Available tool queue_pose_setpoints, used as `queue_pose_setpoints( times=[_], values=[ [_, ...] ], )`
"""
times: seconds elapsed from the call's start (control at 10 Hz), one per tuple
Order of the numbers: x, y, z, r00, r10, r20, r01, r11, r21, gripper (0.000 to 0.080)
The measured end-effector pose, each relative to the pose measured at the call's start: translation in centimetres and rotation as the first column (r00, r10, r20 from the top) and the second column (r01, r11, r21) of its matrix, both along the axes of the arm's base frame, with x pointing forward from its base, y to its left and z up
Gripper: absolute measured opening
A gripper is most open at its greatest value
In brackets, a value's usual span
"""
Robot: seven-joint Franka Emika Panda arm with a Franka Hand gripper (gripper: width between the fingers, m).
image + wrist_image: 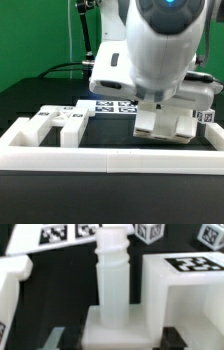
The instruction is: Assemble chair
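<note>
In the wrist view my gripper [120, 339] is shut on the wide foot of a long, stepped white chair leg [112, 277], with a dark finger [64, 339] on either side of it. The leg runs away from the jaws, close beside a blocky white chair piece [190, 291] that carries a square tag. In the exterior view the arm's big white wrist covers most of the gripper [157, 103], which hangs just above the white chair pieces [172, 124] toward the exterior view's right.
A long low white border rail [110, 152] runs along the front. Loose white tagged chair parts [60, 121] lie at the exterior view's left. The marker board [112, 104] lies behind them. Small tagged cubes [60, 234] sit beyond the leg, and another white piece [10, 286] is beside it.
</note>
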State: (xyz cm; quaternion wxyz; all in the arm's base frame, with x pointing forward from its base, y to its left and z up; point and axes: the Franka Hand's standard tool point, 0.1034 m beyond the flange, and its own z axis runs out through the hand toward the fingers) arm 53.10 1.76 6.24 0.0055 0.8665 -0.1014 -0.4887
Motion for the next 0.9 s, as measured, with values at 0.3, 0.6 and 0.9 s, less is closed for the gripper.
queue_pose_setpoints(
  times=[0.3, 0.6, 0.9],
  values=[
    [-1.5, -0.3, 0.2, 0.992, -0.009, -0.123, 0.009, 1.0, 0.001, 0.0331],
    [-2.0, -1.2, -0.9, 0.979, -0.032, -0.202, 0.029, 0.999, -0.019, 0.0394],
    [-2.8, -1.0, 0.1, 0.985, -0.046, -0.167, 0.044, 0.999, -0.02, 0.0628]
  ],
)
